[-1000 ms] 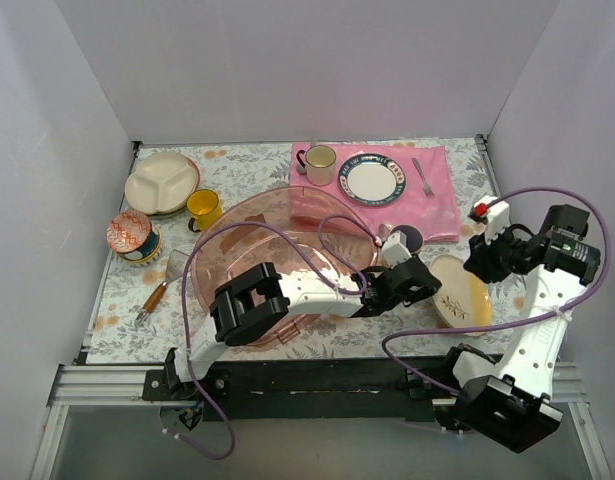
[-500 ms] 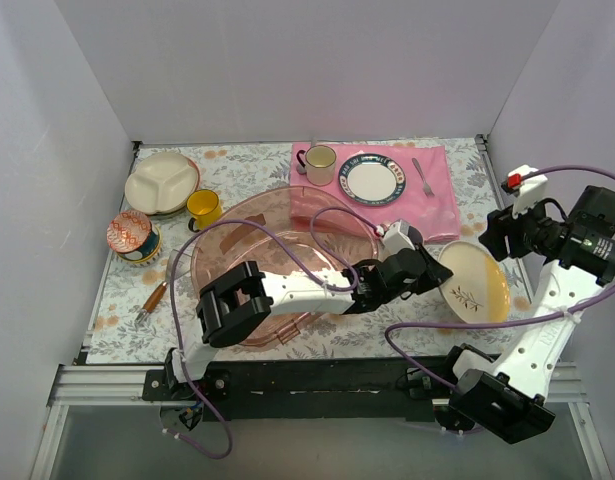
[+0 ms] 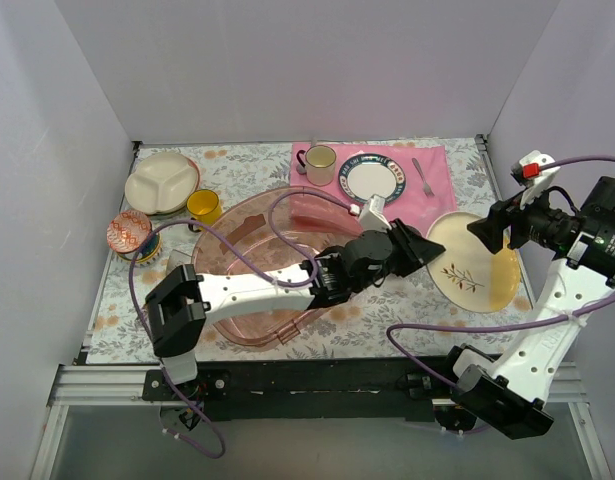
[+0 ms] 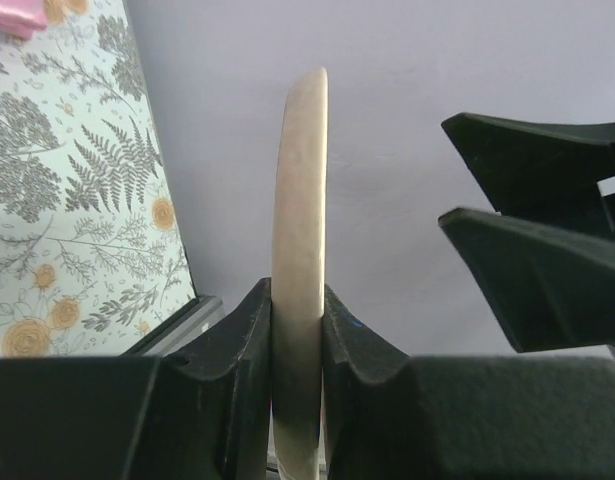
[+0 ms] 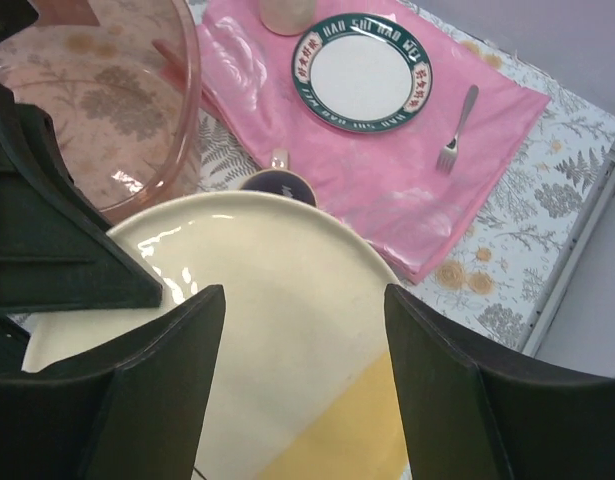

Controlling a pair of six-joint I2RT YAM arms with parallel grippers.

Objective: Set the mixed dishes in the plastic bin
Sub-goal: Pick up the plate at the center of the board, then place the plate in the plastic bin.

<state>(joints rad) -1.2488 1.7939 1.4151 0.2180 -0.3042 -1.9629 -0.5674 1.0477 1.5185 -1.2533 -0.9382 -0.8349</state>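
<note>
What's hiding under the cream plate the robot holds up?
A mug peeks out past the cream plate's far edge, showing its dark-blue inside. The plate covers the rest of it and the table below.

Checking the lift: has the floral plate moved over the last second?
Yes. The floral plate, clamped by the left gripper, has shifted up the view toward the pink cloth; its rim now overlaps the cloth's near-right corner.

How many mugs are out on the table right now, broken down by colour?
yellow mug: 1
cream mug with dark rim: 1
grey mug with dark-blue inside: 1
Total: 3
</note>
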